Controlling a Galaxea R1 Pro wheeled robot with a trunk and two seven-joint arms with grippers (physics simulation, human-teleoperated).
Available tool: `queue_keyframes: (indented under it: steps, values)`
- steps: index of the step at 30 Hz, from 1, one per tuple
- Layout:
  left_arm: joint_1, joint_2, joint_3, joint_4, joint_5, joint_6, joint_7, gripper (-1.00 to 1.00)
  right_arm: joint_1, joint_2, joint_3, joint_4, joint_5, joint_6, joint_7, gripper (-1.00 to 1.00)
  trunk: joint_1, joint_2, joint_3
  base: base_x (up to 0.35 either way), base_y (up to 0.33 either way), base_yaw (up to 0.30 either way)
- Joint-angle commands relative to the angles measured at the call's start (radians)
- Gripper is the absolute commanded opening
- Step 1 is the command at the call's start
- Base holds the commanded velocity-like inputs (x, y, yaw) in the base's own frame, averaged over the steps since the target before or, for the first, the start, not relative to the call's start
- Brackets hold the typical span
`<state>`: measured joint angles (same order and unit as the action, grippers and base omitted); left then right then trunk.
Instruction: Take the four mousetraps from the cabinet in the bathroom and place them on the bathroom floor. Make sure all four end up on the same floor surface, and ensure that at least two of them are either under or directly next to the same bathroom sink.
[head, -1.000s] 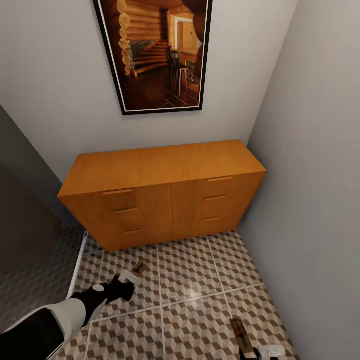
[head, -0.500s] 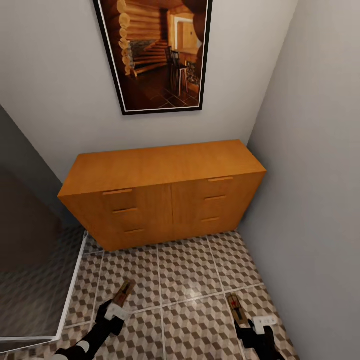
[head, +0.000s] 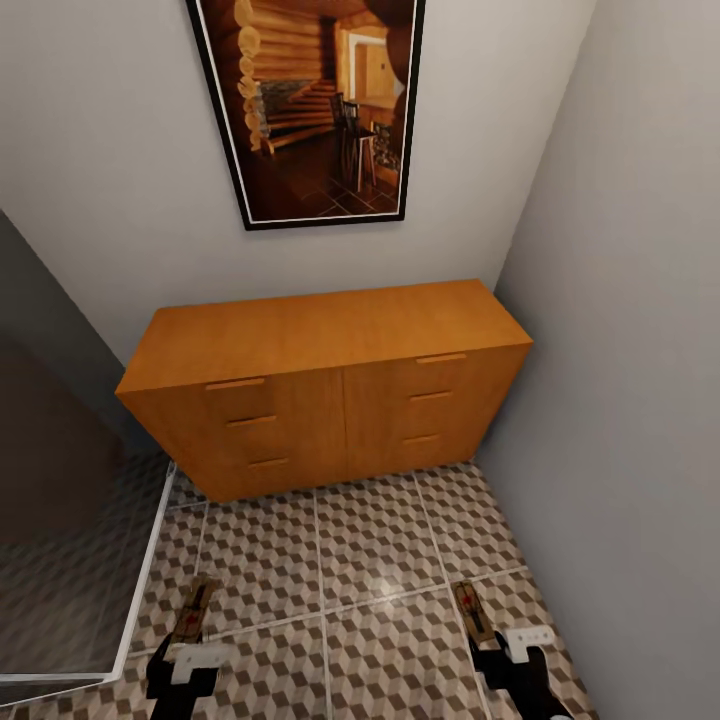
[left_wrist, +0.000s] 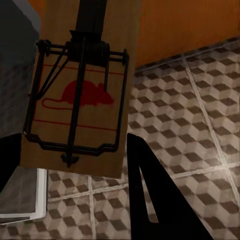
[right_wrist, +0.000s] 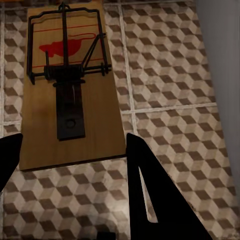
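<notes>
The orange-brown cabinet (head: 330, 375) stands against the back wall with its drawers closed and its top bare. In front of it lies the cube-patterned bathroom floor (head: 370, 545). My left gripper (head: 186, 643) is low at the near left, shut on a mousetrap (head: 193, 610) that points toward the cabinet. My right gripper (head: 493, 645) is low at the near right, shut on a second mousetrap (head: 472, 610). In the left wrist view the left gripper (left_wrist: 70, 156) holds its mousetrap (left_wrist: 80, 95), red mouse mark showing. In the right wrist view the right gripper (right_wrist: 72, 146) holds its mousetrap (right_wrist: 70, 85) above the tiles. The sink is out of view.
A large framed picture (head: 315, 105) hangs above the cabinet. A grey wall (head: 630, 400) closes the right side. At the left a white-edged panel (head: 140, 590) borders a darker area (head: 50, 480). Open tiles lie between both grippers and the cabinet.
My left arm has pulled back and down to the near left edge, taking its mousetrap along. My right gripper rose into view with its mousetrap, then held still.
</notes>
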<state>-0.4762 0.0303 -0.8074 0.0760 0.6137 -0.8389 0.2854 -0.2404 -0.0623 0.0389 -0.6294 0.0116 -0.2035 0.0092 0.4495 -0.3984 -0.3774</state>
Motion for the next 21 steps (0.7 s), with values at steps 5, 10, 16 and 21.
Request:
queue_keyframes:
  steps: [5,10,16,21]
  values:
    - [0.002,-0.003,-0.010,0.001,0.044,0.001,0.026,-1.00,0.000,0.001,0.004,0.008,-0.002,-0.045,0.002,-1.00,0.000,-0.002,-0.001,0.000,0.000,0.000]
    - [0.002,-0.004,-0.010,0.001,0.051,0.001,0.027,-1.00,0.000,0.001,0.003,0.015,-0.004,-0.054,0.001,-1.00,0.000,-0.002,-0.001,0.000,0.000,0.000]
    - [0.002,-0.017,-0.010,0.001,0.052,0.001,0.028,-1.00,0.000,0.000,0.003,0.017,-0.004,-0.057,0.000,-1.00,0.000,-0.002,-0.001,0.000,0.000,0.000]
    - [0.002,-0.019,-0.010,0.001,0.052,0.003,0.028,-1.00,0.000,-0.001,0.002,0.017,-0.004,-0.058,0.000,-1.00,0.000,-0.002,-0.001,0.000,0.000,0.000]
